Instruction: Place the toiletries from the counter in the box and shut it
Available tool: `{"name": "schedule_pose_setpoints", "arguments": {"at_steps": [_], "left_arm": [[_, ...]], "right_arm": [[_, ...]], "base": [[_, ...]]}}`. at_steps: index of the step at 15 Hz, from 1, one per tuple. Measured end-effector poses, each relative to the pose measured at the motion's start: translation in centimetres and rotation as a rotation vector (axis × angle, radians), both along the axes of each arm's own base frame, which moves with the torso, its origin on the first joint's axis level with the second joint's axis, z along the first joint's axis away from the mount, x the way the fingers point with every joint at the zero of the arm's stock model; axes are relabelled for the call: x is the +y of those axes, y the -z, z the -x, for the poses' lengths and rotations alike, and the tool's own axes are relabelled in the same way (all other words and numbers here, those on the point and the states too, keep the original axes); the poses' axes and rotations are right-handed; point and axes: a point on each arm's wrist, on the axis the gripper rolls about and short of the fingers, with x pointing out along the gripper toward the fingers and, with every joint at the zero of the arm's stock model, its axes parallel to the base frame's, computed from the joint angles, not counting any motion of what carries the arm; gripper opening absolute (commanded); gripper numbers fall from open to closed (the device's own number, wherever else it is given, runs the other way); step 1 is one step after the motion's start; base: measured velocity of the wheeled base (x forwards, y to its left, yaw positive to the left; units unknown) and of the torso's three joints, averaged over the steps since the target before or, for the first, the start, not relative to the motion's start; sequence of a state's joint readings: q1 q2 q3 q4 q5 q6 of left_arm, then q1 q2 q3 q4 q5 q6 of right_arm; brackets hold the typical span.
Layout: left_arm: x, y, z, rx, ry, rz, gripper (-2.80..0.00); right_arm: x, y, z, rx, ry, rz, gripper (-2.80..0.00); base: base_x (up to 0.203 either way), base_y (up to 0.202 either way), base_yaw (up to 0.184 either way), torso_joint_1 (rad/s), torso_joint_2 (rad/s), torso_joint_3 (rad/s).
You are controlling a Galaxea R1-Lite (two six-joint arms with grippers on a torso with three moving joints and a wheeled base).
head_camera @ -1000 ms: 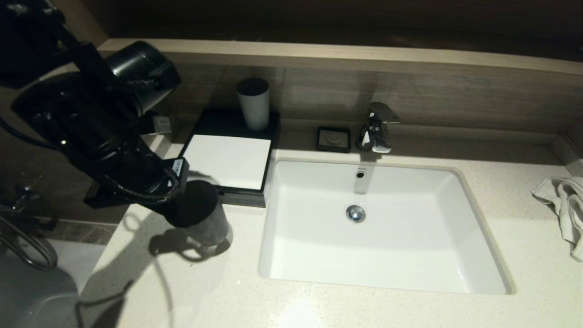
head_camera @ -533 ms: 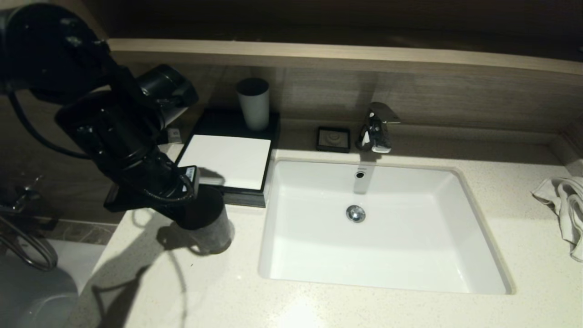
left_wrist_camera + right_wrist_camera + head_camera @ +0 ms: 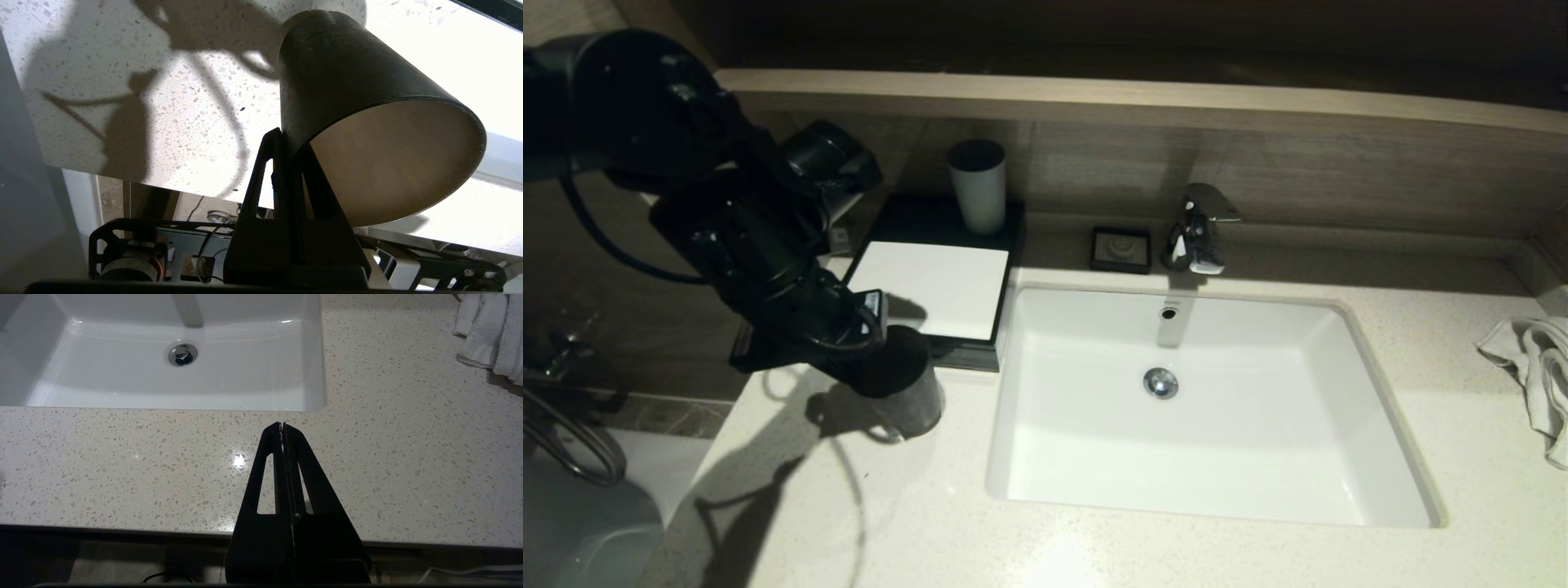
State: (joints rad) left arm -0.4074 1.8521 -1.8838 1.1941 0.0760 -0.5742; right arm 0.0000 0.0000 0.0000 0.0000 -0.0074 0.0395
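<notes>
A: Left claw (image 3: 282,136) is clenched on the rim of the black cup (image 3: 367,122), one finger inside the wall, one outside. In the head view the cup (image 3: 903,384) sits at the front-left corner of the box (image 3: 929,287).

B: What changed over the last second?

A: The arm and cup have come down a little, just in front of the box's left end. The cup has stayed gripped throughout. It looks tilted in the wrist view, mouth toward the camera; contact with the bench can't be confirmed.

B: Box state?

A: White top panel is visible, and the grey cup (image 3: 977,186) stands on its back edge. No open drawer shows from the head view, though the arm hides part of the front-left. It reads as closed.

B: Sachets?

A: None visible in any view, neither on the bench nor around the sink (image 3: 1201,408). Probably already inside, but that is a guess.

B: So the cup move is what, tidy-up?

A: Likely. It's not one of the toiletries, so the robot is probably putting it back by the box. If so, the task is near its end.

B: Right arm?

A: Parked. Right claw (image 3: 282,428) is clenched on nothing, hanging over the near bench edge in front of the sink. A towel (image 3: 1535,376) lies far right, untouched.
</notes>
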Motion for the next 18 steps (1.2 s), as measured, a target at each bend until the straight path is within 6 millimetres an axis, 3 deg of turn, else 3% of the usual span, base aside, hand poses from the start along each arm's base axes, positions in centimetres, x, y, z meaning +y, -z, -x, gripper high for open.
{"name": "schedule_pose_setpoints", "arguments": {"at_steps": [18], "left_arm": [[-0.1, 0.8, -1.3, -0.006, -0.051, 0.018, -2.8]], "right_arm": [[0.0, 0.0, 0.0, 0.0, 0.0, 0.0, -2.8]], "base": [[0.0, 0.0, 0.0, 0.0, 0.0, 0.0]]}}
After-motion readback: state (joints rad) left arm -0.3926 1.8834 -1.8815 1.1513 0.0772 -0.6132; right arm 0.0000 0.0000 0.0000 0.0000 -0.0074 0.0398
